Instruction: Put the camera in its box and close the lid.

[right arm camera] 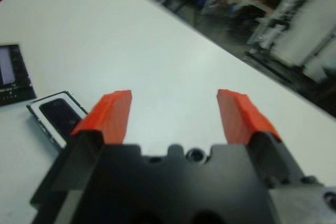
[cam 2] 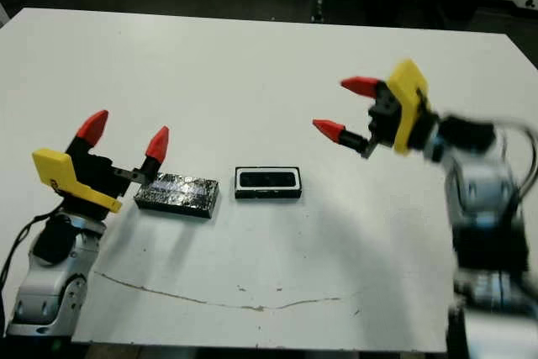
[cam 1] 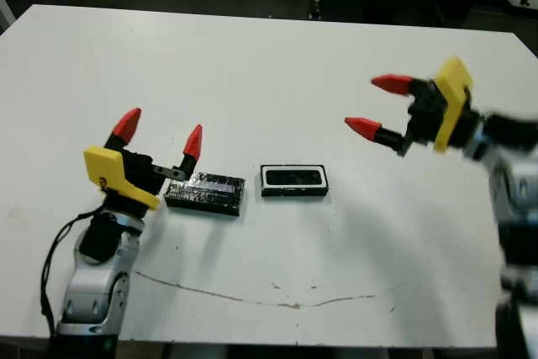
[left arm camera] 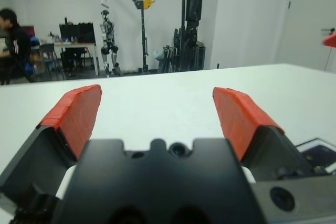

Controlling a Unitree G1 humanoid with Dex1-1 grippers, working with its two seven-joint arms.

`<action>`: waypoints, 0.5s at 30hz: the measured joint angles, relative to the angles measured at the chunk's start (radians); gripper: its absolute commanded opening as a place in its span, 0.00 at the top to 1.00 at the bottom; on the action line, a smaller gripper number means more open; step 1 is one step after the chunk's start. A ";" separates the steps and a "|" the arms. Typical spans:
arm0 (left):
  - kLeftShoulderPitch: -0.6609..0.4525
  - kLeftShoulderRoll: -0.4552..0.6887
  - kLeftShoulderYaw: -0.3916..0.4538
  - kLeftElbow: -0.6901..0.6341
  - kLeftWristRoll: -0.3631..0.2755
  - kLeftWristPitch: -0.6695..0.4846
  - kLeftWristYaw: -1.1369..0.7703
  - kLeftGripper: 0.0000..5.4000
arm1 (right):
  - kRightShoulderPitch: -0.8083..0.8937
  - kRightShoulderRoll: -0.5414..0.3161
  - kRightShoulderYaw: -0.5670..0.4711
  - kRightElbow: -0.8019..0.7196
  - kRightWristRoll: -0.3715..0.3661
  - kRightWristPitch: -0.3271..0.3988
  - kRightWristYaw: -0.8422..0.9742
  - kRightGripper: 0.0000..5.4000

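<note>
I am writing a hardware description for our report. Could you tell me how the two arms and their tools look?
Both match. The left tool and right tool each have two pointed red-tipped fingers on a black body, with a yellow block-shaped plate behind it. The forearms are silver-grey with black joints. A black cable loops beside the left arm; a thin dark cable also runs along the right arm.

Three task things are lying on the counter (cam 1: 277, 65) — one lid (cam 1: 205, 193), one box (cam 1: 294, 181) just beside the lid, one camera (cam 1: 294, 176) sitting inside that box — with two claws hovering.
</note>
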 measured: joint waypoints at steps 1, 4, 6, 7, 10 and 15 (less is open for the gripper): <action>-0.010 0.026 0.006 -0.002 -0.014 0.009 -0.026 0.00 | 0.066 0.032 -0.016 -0.060 0.016 -0.001 -0.051 0.32; -0.035 0.109 0.019 -0.009 -0.044 0.045 -0.112 0.00 | 0.234 0.107 -0.045 -0.182 0.054 -0.036 -0.146 0.40; -0.063 0.172 0.023 -0.006 -0.057 0.064 -0.179 0.00 | 0.321 0.140 -0.057 -0.231 0.078 -0.064 -0.187 0.46; -0.081 0.204 0.025 0.000 -0.064 0.073 -0.216 0.00 | 0.357 0.153 -0.062 -0.250 0.083 -0.079 -0.205 0.48; -0.139 0.299 0.024 0.032 -0.083 0.091 -0.343 0.00 | 0.439 0.183 -0.069 -0.281 0.093 -0.110 -0.260 0.57; -0.282 0.454 -0.026 0.144 -0.115 0.157 -0.624 0.00 | 0.494 0.217 -0.062 -0.300 0.093 -0.145 -0.339 0.71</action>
